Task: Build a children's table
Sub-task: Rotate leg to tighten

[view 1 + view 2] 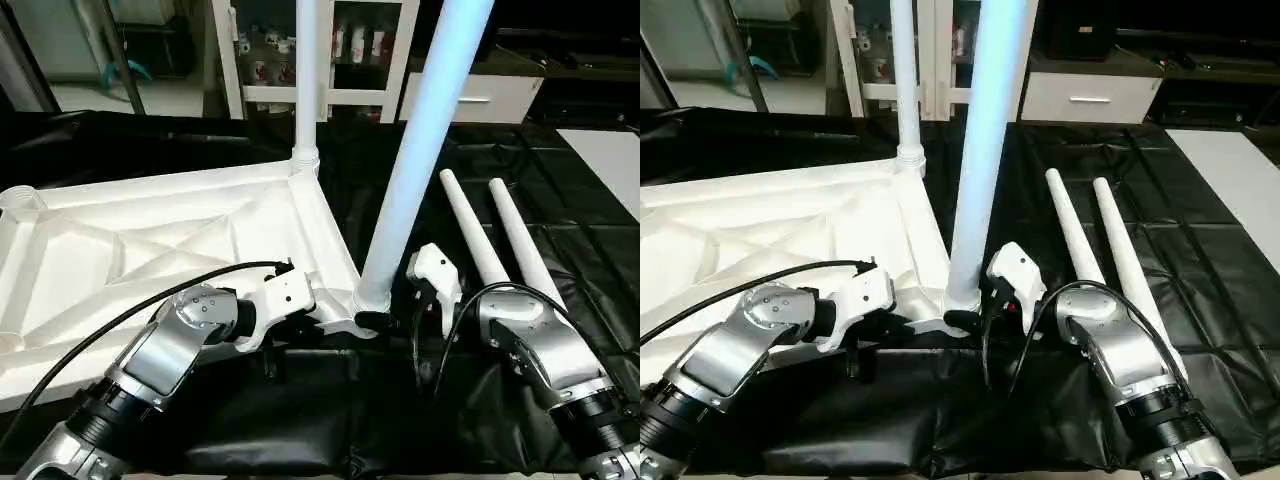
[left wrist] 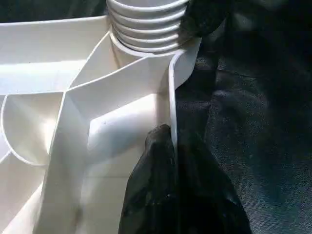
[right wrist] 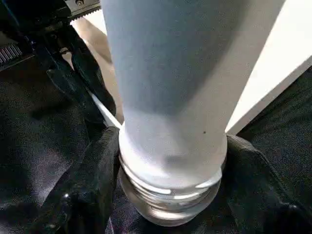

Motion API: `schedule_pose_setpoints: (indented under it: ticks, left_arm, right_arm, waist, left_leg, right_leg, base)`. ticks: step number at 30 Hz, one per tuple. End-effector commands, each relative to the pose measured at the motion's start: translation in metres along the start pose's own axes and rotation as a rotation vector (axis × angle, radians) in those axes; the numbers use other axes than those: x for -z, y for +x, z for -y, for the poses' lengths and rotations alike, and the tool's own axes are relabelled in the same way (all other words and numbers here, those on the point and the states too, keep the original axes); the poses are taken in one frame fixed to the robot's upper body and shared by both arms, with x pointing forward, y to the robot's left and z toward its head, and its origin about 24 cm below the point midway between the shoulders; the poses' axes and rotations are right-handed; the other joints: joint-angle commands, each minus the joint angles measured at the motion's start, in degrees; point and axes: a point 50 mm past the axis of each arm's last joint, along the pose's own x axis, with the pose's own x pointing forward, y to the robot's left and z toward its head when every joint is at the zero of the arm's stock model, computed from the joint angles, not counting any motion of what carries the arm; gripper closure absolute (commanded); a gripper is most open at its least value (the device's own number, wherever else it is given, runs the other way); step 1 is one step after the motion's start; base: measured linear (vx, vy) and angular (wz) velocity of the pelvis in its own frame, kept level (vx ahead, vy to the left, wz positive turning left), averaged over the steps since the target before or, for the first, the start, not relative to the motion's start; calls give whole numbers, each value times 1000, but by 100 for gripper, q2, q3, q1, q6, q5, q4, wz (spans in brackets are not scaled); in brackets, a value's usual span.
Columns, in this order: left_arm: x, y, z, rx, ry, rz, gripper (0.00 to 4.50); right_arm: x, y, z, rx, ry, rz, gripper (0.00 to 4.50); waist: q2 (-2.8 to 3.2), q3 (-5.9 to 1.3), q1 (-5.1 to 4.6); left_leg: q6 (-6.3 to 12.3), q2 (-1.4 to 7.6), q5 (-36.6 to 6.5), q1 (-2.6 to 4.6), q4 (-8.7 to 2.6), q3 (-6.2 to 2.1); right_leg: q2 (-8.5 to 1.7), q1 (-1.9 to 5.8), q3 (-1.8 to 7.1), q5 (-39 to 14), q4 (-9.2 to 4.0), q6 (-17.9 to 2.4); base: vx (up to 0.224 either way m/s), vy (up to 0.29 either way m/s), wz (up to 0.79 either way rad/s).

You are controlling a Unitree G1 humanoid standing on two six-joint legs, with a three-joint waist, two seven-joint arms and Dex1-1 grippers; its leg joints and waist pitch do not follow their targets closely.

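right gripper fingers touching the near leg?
Touching. Right wrist view: both fingers press against the near leg just above its threaded base.

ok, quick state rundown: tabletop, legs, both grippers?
tabletop: upside down on the black sheet, ribs up
far leg: upright in its corner socket
near leg: leaning, base at the near corner socket
two spare legs: lying side by side on the sheet
left gripper: shut on the tabletop rim
right gripper: fingers around the near leg's base
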Motion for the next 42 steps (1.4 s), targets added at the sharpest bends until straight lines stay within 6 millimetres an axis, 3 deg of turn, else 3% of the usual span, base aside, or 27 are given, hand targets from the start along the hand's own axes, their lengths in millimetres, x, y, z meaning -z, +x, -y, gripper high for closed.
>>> schedule_pose_setpoints:
  ticks: [1,2,4,5,7,8,9,11,13,16,21,22,25,26,30,31,34,36,37,39,41,42]
  left_arm:
    - [-2,7,11,83,18,23,450]
    - [-2,7,11,82,14,22,450]
    - [-1,7,11,81,10,22,450]
    - [-1,7,11,77,3,24,450]
    - [-1,11,7,42,-23,30,450]
    - [-1,11,7,42,-23,30,450]
    - [-1,12,5,24,-31,31,450]
    - [-3,19,-3,-46,-59,37,450]
    - [-10,30,-15,-149,-106,50,450]
    - [-16,41,-22,-220,-154,56,450]
    - [-24,57,-34,-349,-214,25,450]
    - [-25,60,-36,-379,-219,13,450]
    - [-27,64,-40,-414,-224,0,450]
    - [-27,64,-40,-413,-223,1,450]
    - [-26,62,-39,-407,-221,1,450]
    - [-23,58,-38,-398,-219,3,450]
    - [-19,51,-36,-380,-206,12,450]
    - [-16,47,-33,-359,-199,13,450]
    - [-15,46,-32,-348,-196,14,450]
    - [-13,43,-28,-315,-183,12,450]
    - [-11,39,-24,-278,-170,9,450]
    - [-6,31,-18,-213,-150,3,450]
  right_arm:
    - [-3,-1,6,29,-23,-12,173]
    - [-2,0,6,36,-18,-10,173]
    - [-1,1,6,46,-13,-7,175]
    - [0,2,8,73,-5,-4,175]
    - [5,6,16,196,37,5,175]
    - [5,6,16,196,37,5,175]
    - [6,8,17,223,50,6,175]
    - [9,15,22,323,94,6,176]
    - [12,28,24,433,150,9,176]
    - [12,41,26,545,203,17,176]
    - [7,66,28,701,286,11,176]
    - [6,72,27,731,294,1,176]
    - [1,86,22,760,332,10,177]
    - [-3,91,19,738,334,26,177]
    - [-13,95,16,703,318,103,177]
    - [-19,92,15,677,313,161,177]
    - [-25,79,16,653,303,221,104]
    - [-24,72,17,642,300,219,97]
    - [-23,69,17,640,297,214,72]
    - [-22,63,16,611,283,203,63]
    - [-20,57,16,572,263,188,43]
    - [-17,43,16,498,213,145,33]
  waist:
    - [-31,-376,2]
    - [-6,-377,4]
    - [-22,-378,-5]
    - [23,-382,-7]
    - [18,-374,-37]
    - [7,-359,-54]
    - [0,-358,-63]
    - [49,-328,-121]
    - [44,-326,-176]
    - [30,-335,-234]
    - [33,-338,-306]
    - [60,-336,-313]
    - [52,-353,-355]
    - [74,-346,-356]
    - [83,-361,-355]
    - [79,-365,-348]
    - [42,-391,-310]
    - [16,-404,-286]
    - [37,-400,-282]
    - [15,-402,-274]
    - [70,-425,-247]
    - [62,-434,-238]
  left_leg:
    - [207,212,-1101,28,-406,-42]
    - [198,210,-1112,34,-405,-44]
    - [189,208,-1149,29,-405,-43]
    - [173,205,-1167,33,-401,-44]
    - [135,192,-1215,11,-408,-46]
    - [112,187,-1305,0,-421,-49]
    - [58,183,-1518,34,-420,-61]
    - [-48,172,-1851,71,-422,-80]
    - [-119,146,-2069,93,-422,-93]
    - [-89,121,-2167,100,-405,-118]
    - [-49,90,-2291,115,-383,-130]
    - [-37,104,-2329,125,-392,-139]
    - [5,114,-2395,90,-428,-165]
    - [7,110,-2474,103,-430,-164]
    - [25,129,-2501,70,-463,-173]
    - [46,133,-2456,65,-463,-166]
    - [132,150,-2116,36,-464,-125]
    - [216,156,-1754,-5,-455,-100]
    - [258,161,-1644,-26,-453,-94]
    - [271,153,-1608,-16,-444,-81]
    - [299,165,-1200,-28,-426,-62]
    - [315,164,-1118,-35,-428,-64]
  right_leg:
    - [-290,298,297,-1559,-365,-1211]
    - [-289,296,296,-1551,-363,-1216]
    - [-285,297,295,-1530,-365,-1228]
    - [-283,295,296,-1507,-365,-1236]
    - [-282,293,291,-1561,-377,-1233]
    - [-272,294,280,-1703,-391,-1196]
    - [-282,284,271,-2047,-424,-1103]
    - [-279,246,265,-2469,-483,-983]
    - [-263,226,243,-2750,-530,-856]
    - [-286,203,208,-3179,-602,-650]
    - [-278,169,148,-3484,-673,-514]
    - [-285,167,137,-3453,-683,-503]
    - [-291,206,105,-3257,-683,-521]
    - [-289,189,105,-3289,-694,-503]
    - [-309,222,120,-3107,-672,-541]
    - [-314,222,134,-3016,-664,-580]
    - [-313,233,196,-2560,-608,-733]
    - [-304,261,232,-2129,-537,-864]
    - [-309,271,226,-2196,-515,-913]
    - [-306,271,231,-2243,-529,-904]
    - [-312,280,252,-1904,-478,-993]
    - [-290,307,243,-1776,-464,-1011]
  base:
    - [0,0,0]
    - [0,0,0]
    - [0,0,0]
    - [0,0,0]
    - [0,0,0]
    - [0,0,0]
    - [0,0,0]
    - [0,0,0]
    - [0,0,0]
    - [0,0,0]
    - [0,0,0]
    - [0,0,0]
    - [0,0,0]
    - [0,0,0]
    - [0,0,0]
    - [0,0,0]
    - [0,0,0]
    - [0,0,0]
    - [0,0,0]
    - [0,0,0]
    - [0,0,0]
    - [0,0,0]
